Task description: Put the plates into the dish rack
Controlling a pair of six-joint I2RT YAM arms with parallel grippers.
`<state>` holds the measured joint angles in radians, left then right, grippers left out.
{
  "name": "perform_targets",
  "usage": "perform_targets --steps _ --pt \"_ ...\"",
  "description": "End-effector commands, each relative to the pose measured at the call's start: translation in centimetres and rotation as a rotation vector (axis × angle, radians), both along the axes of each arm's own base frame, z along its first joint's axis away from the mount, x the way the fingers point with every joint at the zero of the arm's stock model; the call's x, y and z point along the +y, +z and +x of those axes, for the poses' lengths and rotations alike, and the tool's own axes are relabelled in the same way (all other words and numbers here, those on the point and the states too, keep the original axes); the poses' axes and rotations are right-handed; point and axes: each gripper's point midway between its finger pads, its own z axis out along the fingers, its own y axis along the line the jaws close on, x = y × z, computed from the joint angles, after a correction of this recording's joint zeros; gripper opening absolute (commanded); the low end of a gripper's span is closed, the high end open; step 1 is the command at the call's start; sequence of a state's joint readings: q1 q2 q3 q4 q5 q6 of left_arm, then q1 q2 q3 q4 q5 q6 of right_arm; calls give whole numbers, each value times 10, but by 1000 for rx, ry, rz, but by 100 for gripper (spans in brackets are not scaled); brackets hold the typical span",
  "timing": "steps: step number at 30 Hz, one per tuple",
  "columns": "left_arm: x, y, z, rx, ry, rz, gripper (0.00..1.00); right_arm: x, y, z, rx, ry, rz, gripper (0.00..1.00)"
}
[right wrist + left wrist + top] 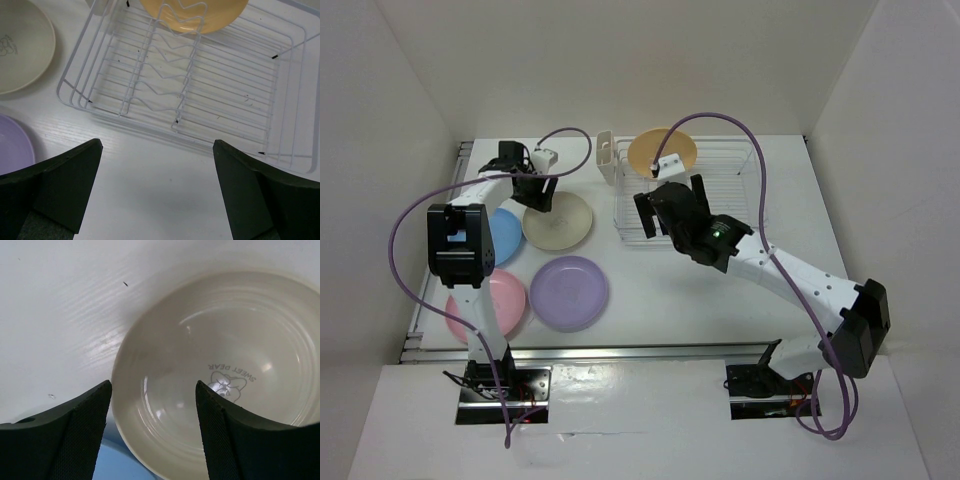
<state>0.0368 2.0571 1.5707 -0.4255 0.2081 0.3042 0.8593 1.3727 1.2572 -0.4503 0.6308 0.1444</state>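
My left pincer (153,387) hangs open over the cream plate (225,340), jaws straddling its rim. I judge that's to pinch the edge, since the plate lies flat on the counter (670,300) just left of the dish rack (745,195). The yellow-orange plate (658,150) stands upright in the rack's far slots. The right pincer (157,150) is open and empty over the rack's near edge, probably clear of the left arm's path. The blue plate (507,235), lilac plate (570,292) and pink plate (495,300) lie flat further left of the rack, not yet loaded.

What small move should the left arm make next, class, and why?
Probably lower the left gripper and close it on the cream plate's rim. Its open jaws straddle that rim, the plate lies flat, and so far only the yellow-orange plate sits in the dish rack.
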Motion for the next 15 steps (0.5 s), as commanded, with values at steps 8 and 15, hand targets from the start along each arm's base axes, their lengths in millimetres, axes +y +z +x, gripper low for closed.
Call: perform_targets --steps 8,15 --pt "17 -6 24 -19 32 19 73 11 19 8 -28 16 38 100" --pt "9 14 26 -49 3 -15 68 6 19 4 -20 12 40 100"
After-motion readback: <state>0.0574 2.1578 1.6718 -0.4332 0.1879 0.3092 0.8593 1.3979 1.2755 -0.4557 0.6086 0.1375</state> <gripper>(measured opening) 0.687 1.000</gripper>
